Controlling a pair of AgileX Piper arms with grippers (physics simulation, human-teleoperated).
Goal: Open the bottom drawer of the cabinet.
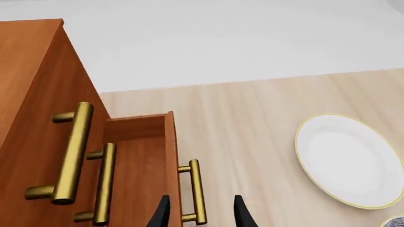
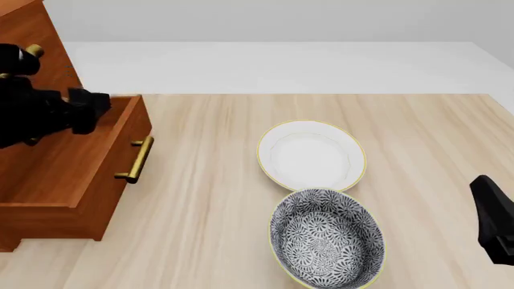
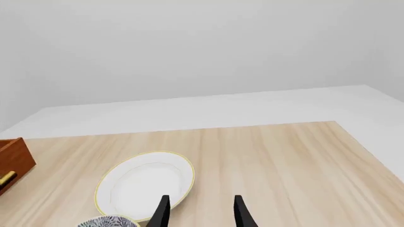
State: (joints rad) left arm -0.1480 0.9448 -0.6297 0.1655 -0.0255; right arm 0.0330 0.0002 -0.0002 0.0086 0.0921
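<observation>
bottom drawer (image 2: 76, 174) | left of frame, pulled out | stiff, slides on rails; grip brass handle (image 2: 138, 160) | left pincer (image 1: 200, 215) open | right pincer (image 3: 200, 213) open

- We see a light wooden table (image 2: 209, 198) carrying everything here.
- The cabinet (image 2: 48, 180) stands on it, and we take that as our landmark.
- A white plate (image 2: 312, 155) with a thin gold rim lies flat on the table, well to the right of the cabinet.
- A patterned bowl (image 2: 327, 236) sits farther from the cabinet, just beside the plate on its near side.
</observation>
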